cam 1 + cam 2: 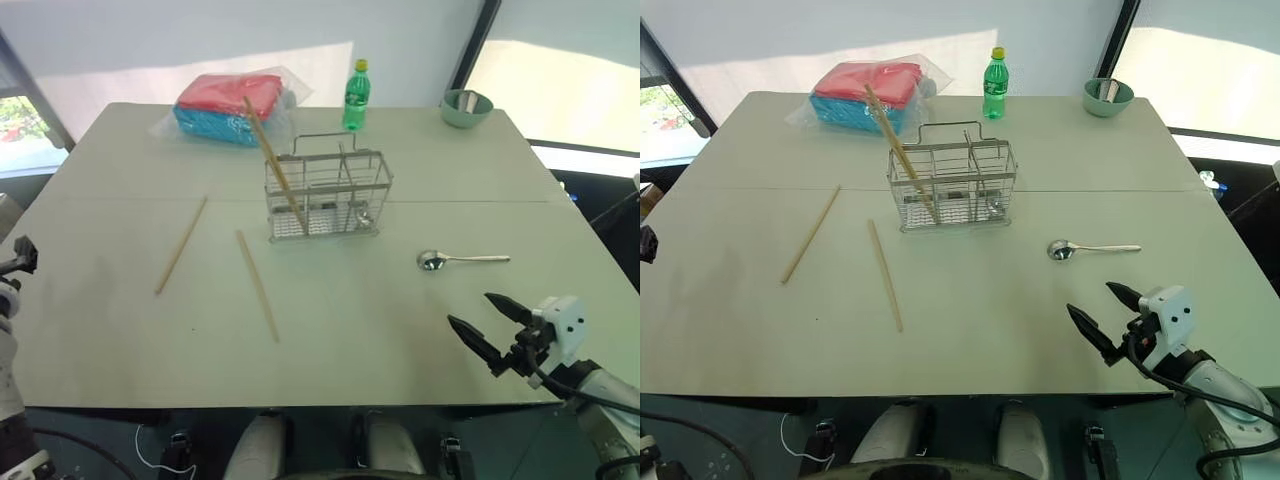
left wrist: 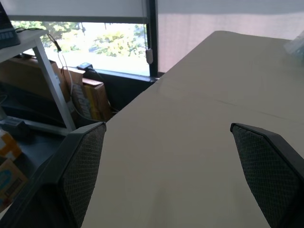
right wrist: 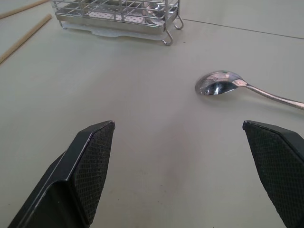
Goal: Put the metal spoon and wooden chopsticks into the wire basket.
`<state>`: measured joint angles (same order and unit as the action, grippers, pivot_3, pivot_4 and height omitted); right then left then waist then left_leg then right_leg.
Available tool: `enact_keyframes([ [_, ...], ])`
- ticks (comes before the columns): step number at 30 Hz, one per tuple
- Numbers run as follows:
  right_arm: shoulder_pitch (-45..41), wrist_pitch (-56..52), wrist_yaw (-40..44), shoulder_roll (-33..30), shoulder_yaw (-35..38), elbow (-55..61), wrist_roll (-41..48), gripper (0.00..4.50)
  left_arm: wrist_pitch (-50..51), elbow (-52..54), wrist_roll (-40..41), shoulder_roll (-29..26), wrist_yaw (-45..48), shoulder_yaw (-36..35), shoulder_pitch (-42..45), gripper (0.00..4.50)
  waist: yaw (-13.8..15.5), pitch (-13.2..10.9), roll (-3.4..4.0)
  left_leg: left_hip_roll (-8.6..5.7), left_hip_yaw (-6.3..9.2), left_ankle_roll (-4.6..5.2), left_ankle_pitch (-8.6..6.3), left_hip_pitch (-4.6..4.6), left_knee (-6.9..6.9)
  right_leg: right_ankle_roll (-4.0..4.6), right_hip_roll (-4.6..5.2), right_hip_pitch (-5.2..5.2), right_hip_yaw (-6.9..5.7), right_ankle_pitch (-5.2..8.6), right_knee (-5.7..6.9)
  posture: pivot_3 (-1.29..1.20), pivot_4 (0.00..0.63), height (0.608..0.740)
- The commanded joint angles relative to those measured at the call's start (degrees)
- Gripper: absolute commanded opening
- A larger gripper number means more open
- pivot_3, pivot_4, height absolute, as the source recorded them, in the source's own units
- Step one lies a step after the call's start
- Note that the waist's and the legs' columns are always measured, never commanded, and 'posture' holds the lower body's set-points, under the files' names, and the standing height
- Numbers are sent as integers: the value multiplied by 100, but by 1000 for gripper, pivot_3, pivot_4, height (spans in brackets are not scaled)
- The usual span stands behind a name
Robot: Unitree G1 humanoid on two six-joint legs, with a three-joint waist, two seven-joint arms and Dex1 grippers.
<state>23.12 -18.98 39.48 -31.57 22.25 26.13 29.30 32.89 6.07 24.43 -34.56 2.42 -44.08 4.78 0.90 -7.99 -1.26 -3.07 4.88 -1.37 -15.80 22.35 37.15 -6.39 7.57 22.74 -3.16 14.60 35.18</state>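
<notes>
The wire basket [image 1: 325,195] stands mid-table, back of centre. Two wooden chopsticks lean inside its left end, sticking up and out. Two more chopsticks lie flat on the table: one [image 1: 182,243] to the basket's left, one [image 1: 257,285] in front of it. The metal spoon [image 1: 460,260] lies right of the basket, bowl toward it; in the right wrist view the spoon [image 3: 221,84] is just ahead of the fingers. My right gripper [image 1: 468,308] hovers open and empty near the table's front right. My left gripper [image 2: 167,126] is open and empty over the table's left edge.
A green bottle [image 1: 356,96], a green bowl [image 1: 466,107] and a red and blue packet in plastic [image 1: 230,105] sit along the far edge. Beyond the table's left edge are a white shelf [image 2: 42,61] and cardboard boxes [image 2: 90,97].
</notes>
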Motion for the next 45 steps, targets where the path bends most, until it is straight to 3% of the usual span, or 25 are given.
enact_keyframes([
  [1,-73,18,-33,-59,31,60,-32,4500,-17,262,-9,-75,33,-27,24,4428,-1,-1,2,0,0,0,0,0,0,0,0,0,0,0,0,0,150,667],
  [14,-292,-20,-90,-171,45,104,-86,4500,-87,209,-51,-89,155,106,183,4428,-2,0,0,-1,0,1,0,0,0,0,-1,0,-1,0,1,0,150,667],
  [28,-1224,22,361,-938,117,-380,-90,4500,81,598,88,-289,577,311,212,4428,-3,-1,0,-3,-3,15,9,2,2,0,1,-10,-1,-1,1,0,150,667],
  [35,-3298,420,1679,-2029,-725,-1582,-357,4500,897,1565,1326,-1165,2502,1458,662,4428,-14,-8,2,-2,-11,15,9,0,11,6,5,-10,-10,-4,1,0,150,667],
  [40,-4677,1167,2793,-2229,-1687,-2810,-926,4500,1069,2057,1751,-1426,3497,2433,897,4428,-30,-20,22,-3,-17,27,7,5,-5,5,7,-13,-9,-6,-3,0,150,667],
  [45,-6061,1897,3856,-2162,-2521,-4530,-1559,4500,757,2305,1612,-1981,4807,3242,884,4428,-76,-31,32,-4,-25,27,7,5,-5,6,6,-14,-8,-6,-8,0,150,667],
])
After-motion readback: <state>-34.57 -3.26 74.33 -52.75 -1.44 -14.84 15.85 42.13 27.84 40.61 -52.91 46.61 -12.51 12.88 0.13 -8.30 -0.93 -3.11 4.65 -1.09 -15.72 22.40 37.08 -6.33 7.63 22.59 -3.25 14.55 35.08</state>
